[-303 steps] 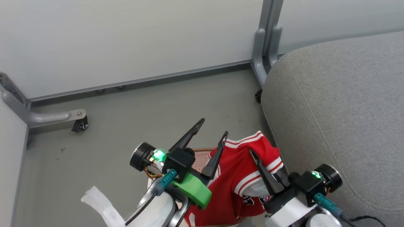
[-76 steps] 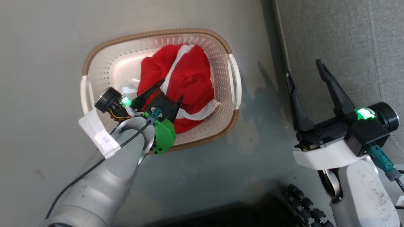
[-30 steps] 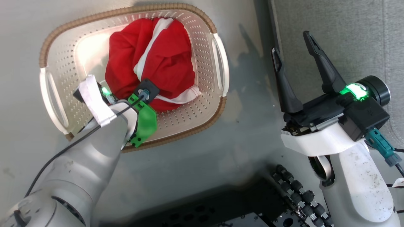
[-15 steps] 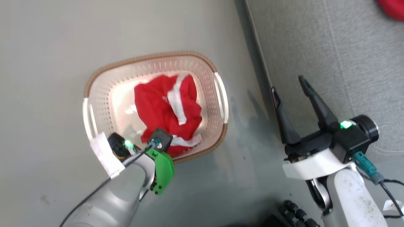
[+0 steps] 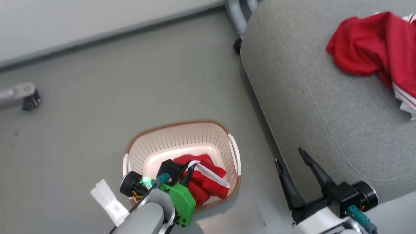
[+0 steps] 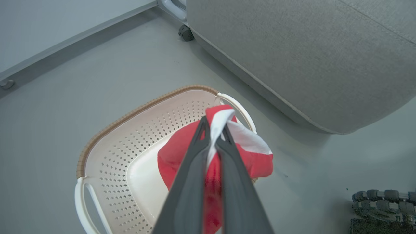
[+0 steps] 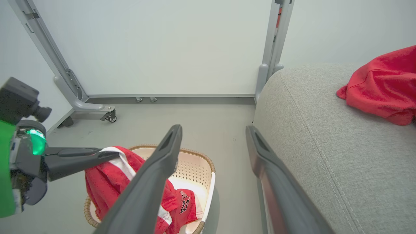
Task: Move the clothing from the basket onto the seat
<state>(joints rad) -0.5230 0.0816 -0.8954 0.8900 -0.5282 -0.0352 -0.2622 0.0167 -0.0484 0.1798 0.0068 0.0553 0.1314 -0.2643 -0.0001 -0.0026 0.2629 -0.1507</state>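
The cream basket [image 5: 175, 123] stands on the grey floor beside the grey seat [image 5: 325, 107]. My left gripper [image 6: 214, 125] is shut on a fold of red clothing [image 6: 253, 159] with white trim. It holds the cloth up over the basket [image 6: 130, 143], and the lower end hangs inside. The right wrist view shows this gripper [image 7: 107, 154] level, with the garment [image 7: 104, 185] draping below it. My right gripper [image 5: 288, 155] is open and holds nothing, near the seat's front edge. Another red garment [image 5: 367, 48] lies on the seat.
A grey wheeled frame leg [image 7: 94, 109] and white wall panels stand behind the basket. A caster [image 5: 238, 45] sits by the seat's far corner. My dark tracked base [image 6: 383, 204] is on the floor to the right of the basket.
The head camera has tilted up, bringing the seat and the garment on it into view. My left gripper, shut on the red cloth, has lifted it partly out of the basket. The right gripper has opened.
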